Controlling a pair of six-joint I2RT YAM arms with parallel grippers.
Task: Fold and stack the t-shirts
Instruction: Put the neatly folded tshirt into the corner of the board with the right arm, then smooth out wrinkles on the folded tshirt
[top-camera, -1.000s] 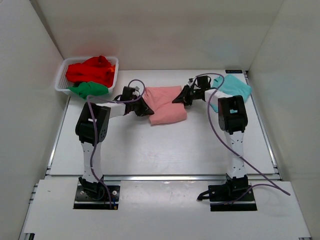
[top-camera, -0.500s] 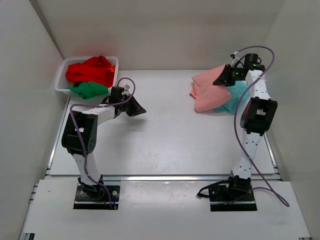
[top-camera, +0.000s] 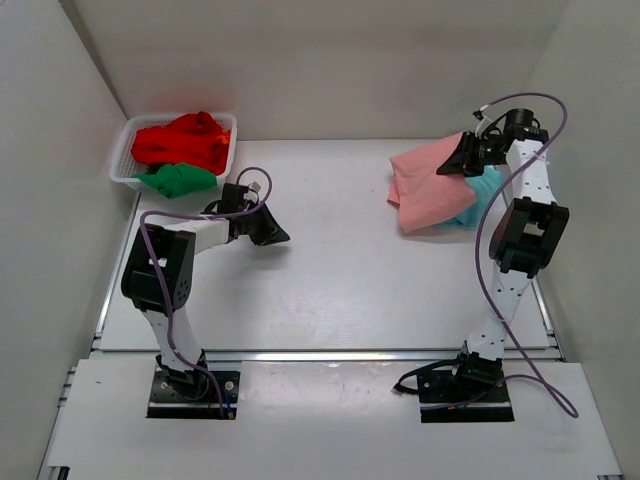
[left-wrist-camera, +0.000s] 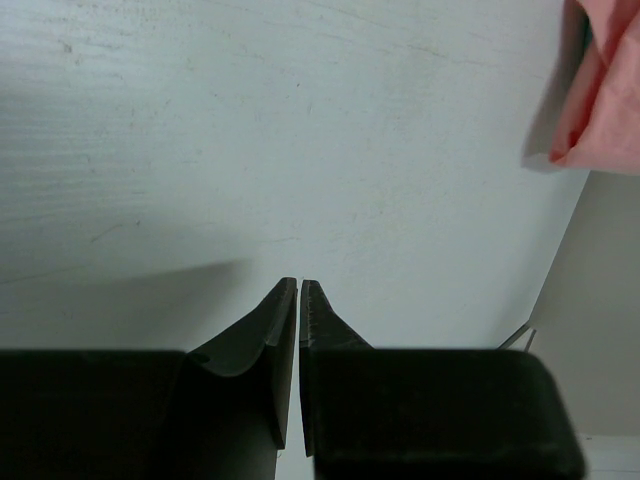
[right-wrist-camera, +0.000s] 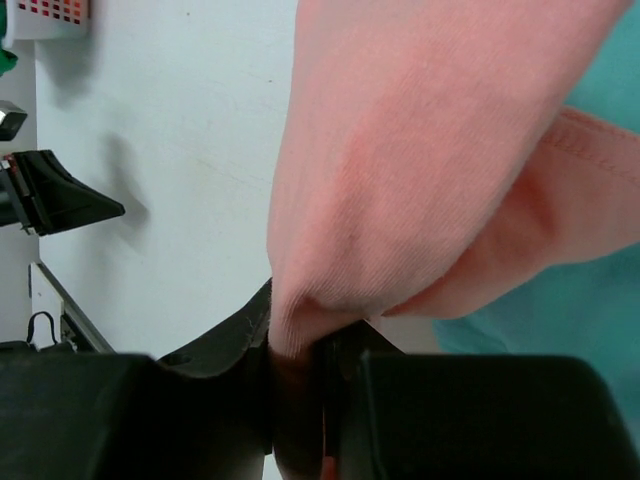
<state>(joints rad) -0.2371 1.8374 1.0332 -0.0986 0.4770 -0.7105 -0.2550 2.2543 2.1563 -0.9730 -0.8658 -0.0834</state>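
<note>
While left gripper (top-camera: 274, 234) rests shut and empty, pink shirt (top-camera: 425, 182) trails leftward from right gripper (top-camera: 463, 160), jaws pinched on its right edge, partly over teal shirt (top-camera: 482, 190); that gripper is nearer, so lowering there looks next.

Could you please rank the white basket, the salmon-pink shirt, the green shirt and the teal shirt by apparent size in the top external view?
1. white basket
2. salmon-pink shirt
3. green shirt and teal shirt: too alike to rank; the teal is partly hidden under the pink.
</note>
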